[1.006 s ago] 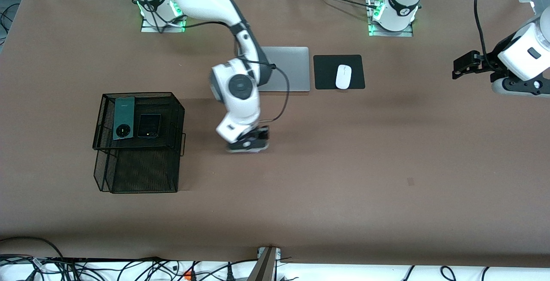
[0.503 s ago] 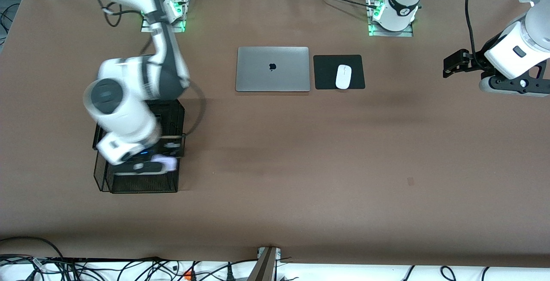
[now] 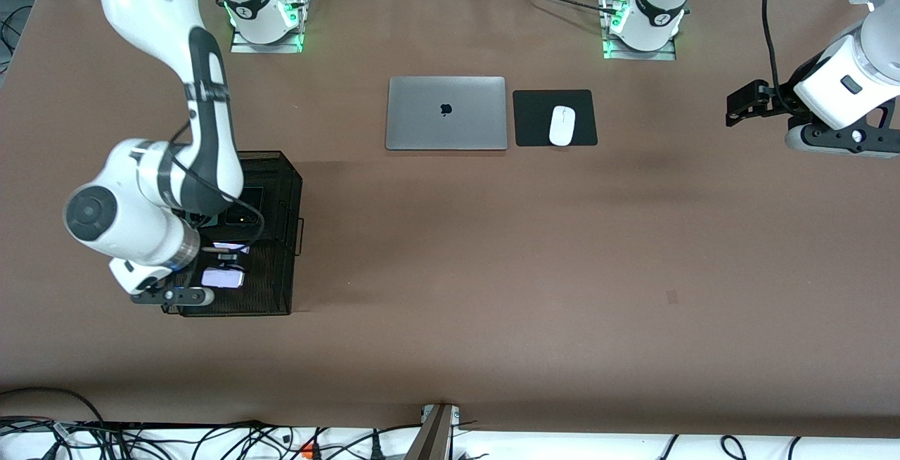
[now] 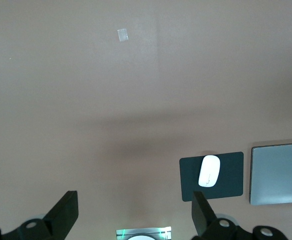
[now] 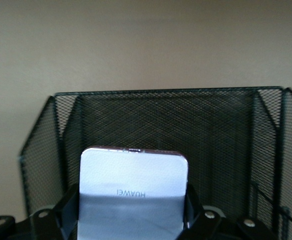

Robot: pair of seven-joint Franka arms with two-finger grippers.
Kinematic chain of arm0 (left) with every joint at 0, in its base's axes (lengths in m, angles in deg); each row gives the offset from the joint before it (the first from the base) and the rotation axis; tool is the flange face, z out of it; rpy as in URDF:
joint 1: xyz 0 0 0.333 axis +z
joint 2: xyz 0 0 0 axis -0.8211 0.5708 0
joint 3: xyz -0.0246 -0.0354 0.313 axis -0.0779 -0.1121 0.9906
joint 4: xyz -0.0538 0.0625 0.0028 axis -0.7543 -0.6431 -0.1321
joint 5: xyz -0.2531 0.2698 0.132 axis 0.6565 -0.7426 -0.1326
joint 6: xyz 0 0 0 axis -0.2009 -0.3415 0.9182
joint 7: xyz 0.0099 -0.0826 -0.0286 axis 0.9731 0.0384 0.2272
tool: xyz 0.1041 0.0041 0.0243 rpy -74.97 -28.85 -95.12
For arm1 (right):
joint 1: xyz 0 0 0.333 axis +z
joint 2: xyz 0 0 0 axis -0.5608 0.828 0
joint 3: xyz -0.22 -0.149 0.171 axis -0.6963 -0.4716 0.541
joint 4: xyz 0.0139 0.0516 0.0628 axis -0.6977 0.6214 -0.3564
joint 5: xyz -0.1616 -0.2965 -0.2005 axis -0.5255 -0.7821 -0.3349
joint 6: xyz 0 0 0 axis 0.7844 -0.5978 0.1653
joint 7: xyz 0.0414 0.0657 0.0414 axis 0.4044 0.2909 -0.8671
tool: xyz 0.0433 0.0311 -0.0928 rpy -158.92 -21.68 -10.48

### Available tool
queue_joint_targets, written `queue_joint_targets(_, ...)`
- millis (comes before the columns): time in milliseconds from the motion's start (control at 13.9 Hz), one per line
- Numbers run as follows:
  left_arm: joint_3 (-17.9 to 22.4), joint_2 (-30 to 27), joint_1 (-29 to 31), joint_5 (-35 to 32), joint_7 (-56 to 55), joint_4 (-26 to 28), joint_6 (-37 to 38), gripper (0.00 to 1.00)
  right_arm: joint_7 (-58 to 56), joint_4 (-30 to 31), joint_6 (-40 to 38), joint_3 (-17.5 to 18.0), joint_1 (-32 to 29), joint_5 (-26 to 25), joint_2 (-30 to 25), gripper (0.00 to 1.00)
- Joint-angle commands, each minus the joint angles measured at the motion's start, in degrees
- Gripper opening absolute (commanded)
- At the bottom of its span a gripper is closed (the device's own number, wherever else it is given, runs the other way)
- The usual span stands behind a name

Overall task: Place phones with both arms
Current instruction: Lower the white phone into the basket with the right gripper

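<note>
My right gripper (image 3: 211,278) is shut on the pale-lilac phone (image 3: 226,278), holding it flat over the lower, nearer tier of the black mesh rack (image 3: 278,284). In the right wrist view the phone (image 5: 134,175) sits between the two fingers (image 5: 70,210), with the rack's mesh wall (image 5: 160,120) ahead of it. The black phone (image 3: 245,208) lies on the rack's upper tier, partly covered by the right arm. The dark-green phone is mostly hidden. My left gripper (image 3: 735,105) waits open and empty above the table at the left arm's end; its view shows open jaws (image 4: 134,212) over bare table.
A closed grey laptop (image 3: 446,113) lies between the arm bases. Beside it a white mouse (image 3: 562,125) rests on a black pad (image 3: 583,105). The left wrist view also shows the mouse (image 4: 209,170) and laptop (image 4: 278,172).
The right arm has swung from the table's middle to the rack, carrying the lilac phone, and now holds it over the lower tier. The left arm shifted slightly, then stopped.
</note>
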Motion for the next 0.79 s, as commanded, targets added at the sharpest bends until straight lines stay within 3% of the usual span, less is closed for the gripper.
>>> queue_joint_targets(0,-0.05,-0.86,0.41,0.40,-0.07,0.30,0.44,1.00,-1.85,-0.78,-0.14,0.58,-1.25,1.63,1.98,0.08)
queue_joint_targets(144,-0.05,-0.77,0.41,0.40,-0.24,0.30,0.27,1.00,-3.25,-0.52,-0.40,0.58,-1.70,4.09,2.51,0.13)
queue_joint_targets(216,-0.05,-0.77,0.50,0.40,-0.24,0.30,0.26,1.00,-4.13,-0.35,-0.84,0.58,-1.96,4.53,2.60,0.22)
queue_joint_targets(287,-0.05,-0.77,0.50,0.40,-0.24,0.30,0.26,1.00,-4.14,-0.26,-0.93,0.58,-2.05,4.54,2.60,0.43)
queue_joint_targets(359,-0.05,-0.77,0.50,0.40,-0.24,0.39,0.26,1.00,-4.05,-0.26,-1.02,0.58,-2.05,4.62,2.60,0.73)
queue_joint_targets(503,-0.05,-0.69,0.50,0.40,-0.24,0.48,0.35,1.00,-3.61,-0.34,-1.02,0.58,-2.05,4.80,2.51,0.99)
queue_joint_targets(719,0.03,-0.77,0.59,0.40,-0.15,0.48,0.26,1.00,-3.52,-0.87,-1.10,0.31,-2.14,4.80,1.90,1.00)
